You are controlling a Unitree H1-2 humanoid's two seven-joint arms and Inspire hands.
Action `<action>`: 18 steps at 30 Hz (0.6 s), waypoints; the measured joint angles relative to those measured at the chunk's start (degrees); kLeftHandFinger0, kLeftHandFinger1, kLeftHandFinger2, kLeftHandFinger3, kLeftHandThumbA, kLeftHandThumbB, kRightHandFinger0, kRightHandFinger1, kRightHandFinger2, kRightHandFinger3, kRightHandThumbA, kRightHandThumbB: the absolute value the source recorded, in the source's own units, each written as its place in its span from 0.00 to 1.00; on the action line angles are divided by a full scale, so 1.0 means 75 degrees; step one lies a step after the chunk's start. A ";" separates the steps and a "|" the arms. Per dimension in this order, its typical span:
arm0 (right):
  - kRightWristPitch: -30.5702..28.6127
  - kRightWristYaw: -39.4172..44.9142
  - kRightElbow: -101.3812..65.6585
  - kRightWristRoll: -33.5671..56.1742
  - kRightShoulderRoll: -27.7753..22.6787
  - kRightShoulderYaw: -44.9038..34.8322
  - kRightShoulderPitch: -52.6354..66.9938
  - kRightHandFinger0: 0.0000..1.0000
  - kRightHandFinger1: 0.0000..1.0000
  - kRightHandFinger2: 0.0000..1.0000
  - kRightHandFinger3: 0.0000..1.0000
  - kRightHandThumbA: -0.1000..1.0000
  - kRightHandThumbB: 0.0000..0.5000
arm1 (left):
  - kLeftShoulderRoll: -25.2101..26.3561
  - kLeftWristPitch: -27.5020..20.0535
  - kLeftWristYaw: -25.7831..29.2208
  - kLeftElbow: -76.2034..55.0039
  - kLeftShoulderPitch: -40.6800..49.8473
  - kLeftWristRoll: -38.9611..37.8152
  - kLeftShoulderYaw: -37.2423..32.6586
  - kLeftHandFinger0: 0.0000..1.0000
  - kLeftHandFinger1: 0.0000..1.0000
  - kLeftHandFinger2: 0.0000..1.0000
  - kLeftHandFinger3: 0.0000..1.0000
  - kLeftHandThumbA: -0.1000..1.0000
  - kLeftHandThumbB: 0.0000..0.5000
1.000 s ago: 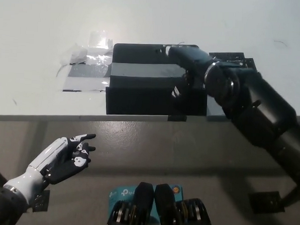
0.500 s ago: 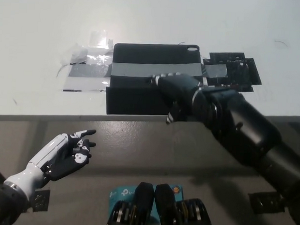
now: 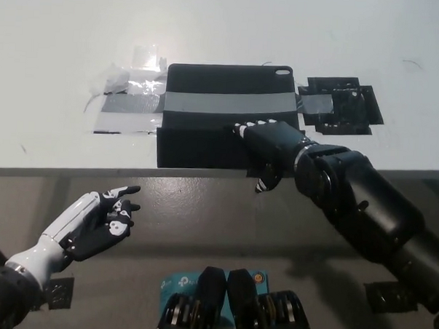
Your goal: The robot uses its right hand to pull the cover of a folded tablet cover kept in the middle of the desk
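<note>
A black folded tablet cover (image 3: 222, 113) lies in the middle of the white desk (image 3: 57, 48), held by a grey tape band across its middle. Its near flap (image 3: 195, 149) reaches the desk's front edge. My black right hand (image 3: 267, 148) rests on the flap's right part at the desk edge, fingers spread and pointing left, nothing grasped. My white left hand (image 3: 93, 224) hangs below the desk at the lower left, open and holding nothing.
Clear and grey tape patches (image 3: 128, 95) stick to the desk left of the cover. A patch of black tape strips (image 3: 339, 104) lies to its right. The desk's front edge (image 3: 73, 173) runs across the picture; grey floor lies below.
My right hand has drawn back from the cover's far top edge toward me, down across the grey band to the near flap at the desk edge. The left hand barely shifted.
</note>
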 measured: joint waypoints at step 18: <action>0.0119 -0.0560 0.0178 -0.0095 0.0534 -0.0841 0.0324 1.00 1.00 0.98 0.85 1.00 0.73 | 0.0010 -0.0001 -0.0010 0.0073 -0.0430 -0.0002 0.0018 0.74 0.83 0.95 1.00 1.00 0.14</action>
